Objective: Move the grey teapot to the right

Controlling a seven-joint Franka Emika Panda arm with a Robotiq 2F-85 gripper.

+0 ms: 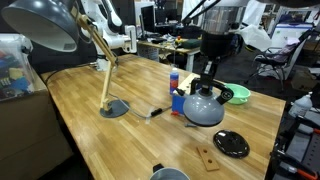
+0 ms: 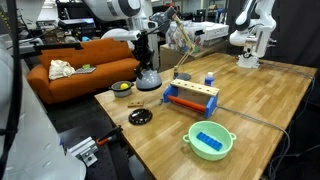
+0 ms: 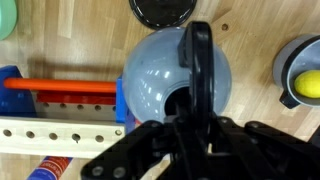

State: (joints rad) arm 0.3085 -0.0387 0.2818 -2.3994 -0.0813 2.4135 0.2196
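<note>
In an exterior view, the grey teapot (image 1: pixel 203 108) is showing a squat, rounded metal body with a short spout. It is held in the air near the far edge of the wooden table (image 1: pixel 90 90), close to a green bowl (image 1: pixel 236 95) and a black plate (image 1: pixel 231 143). A lamp (image 1: pixel 45 25) is standing at the other end.

In an exterior view, the gripper (image 2: pixel 146 63) is hanging straight over the teapot, with an orange sofa (image 2: pixel 90 55) behind the table.

In the wrist view, the teapot's dark arched handle (image 3: pixel 201 55) is running between the 2 fingers, which are looking closed on it. A toy rack (image 3: pixel 60 110) is lying just beside the teapot.
</note>
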